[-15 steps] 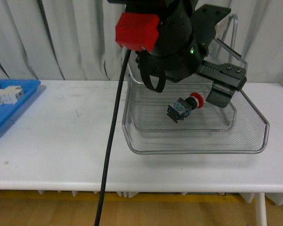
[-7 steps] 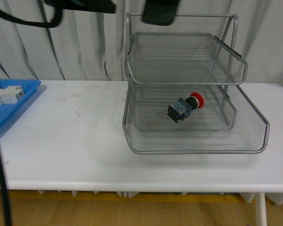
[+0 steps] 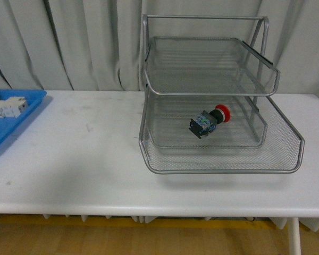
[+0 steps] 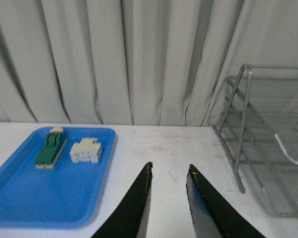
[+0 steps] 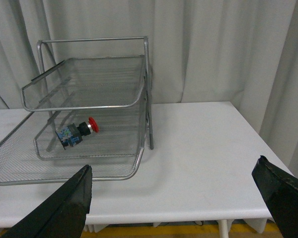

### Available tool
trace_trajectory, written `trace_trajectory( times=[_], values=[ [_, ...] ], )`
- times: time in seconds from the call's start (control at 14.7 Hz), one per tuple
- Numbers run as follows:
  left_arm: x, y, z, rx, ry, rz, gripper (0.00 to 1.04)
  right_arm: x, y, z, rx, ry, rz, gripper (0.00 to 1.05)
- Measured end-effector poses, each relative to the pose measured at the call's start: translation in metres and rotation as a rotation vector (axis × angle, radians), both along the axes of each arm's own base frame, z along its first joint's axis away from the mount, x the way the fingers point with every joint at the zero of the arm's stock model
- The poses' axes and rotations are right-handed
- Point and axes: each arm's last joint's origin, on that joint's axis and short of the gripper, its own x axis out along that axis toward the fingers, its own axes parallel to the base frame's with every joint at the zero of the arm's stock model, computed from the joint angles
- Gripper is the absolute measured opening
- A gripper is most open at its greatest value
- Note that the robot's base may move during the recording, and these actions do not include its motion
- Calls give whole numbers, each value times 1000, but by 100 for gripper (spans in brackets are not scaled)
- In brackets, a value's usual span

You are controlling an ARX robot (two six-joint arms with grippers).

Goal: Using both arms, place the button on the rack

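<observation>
The button [image 3: 210, 121], red cap on a dark blue-black body, lies on its side in the lower tier of the silver wire rack [image 3: 287, 170]. It also shows in the right wrist view [image 5: 77, 133], inside the rack [image 5: 89, 174]. Neither arm shows in the front view. My left gripper [image 4: 169, 168] is closing and empty, held above the white table between the blue tray and the rack's frame [image 4: 234, 129]. My right gripper [image 5: 174, 173] is open wide and empty, back from the rack, in front of the table's right part.
A flat blue tray [image 4: 20, 198] at the table's left holds a green-and-cream block [image 4: 50, 148] and a white block [image 4: 86, 150]; it also shows in the front view [image 3: 26, 114]. Grey curtains hang behind. The table's right edge [image 5: 268, 153] is near my right gripper.
One second ago a dark arm with a red part covered the rack's top in the front view. It rose out of view. The button has stayed in place.
</observation>
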Motion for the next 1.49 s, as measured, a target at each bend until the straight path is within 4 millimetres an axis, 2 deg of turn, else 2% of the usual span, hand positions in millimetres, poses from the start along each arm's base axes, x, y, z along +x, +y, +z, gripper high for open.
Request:
trace_trajectory(
  times=[0.14, 0.2, 0.34, 0.95, 1.02, 1.49],
  values=[
    [-24, 1, -17, -1, -9, -10, 3, 0, 0, 0, 0, 0, 0, 98],
    [-40, 0, -30, -3, -20, -18, 2, 0, 0, 0, 0, 0, 0, 98],
    [-51, 0, -43, -3, -4, -17, 2, 0, 0, 0, 0, 0, 0, 98],
    [-74, 0, -56, -4, -35, -18, 2, 0, 0, 0, 0, 0, 0, 98],
    [-76, 0, -62, -3, -18, -18, 2, 0, 0, 0, 0, 0, 0, 98],
    [-88, 0, -61, -3, -32, -17, 2, 0, 0, 0, 0, 0, 0, 98]
  ],
)
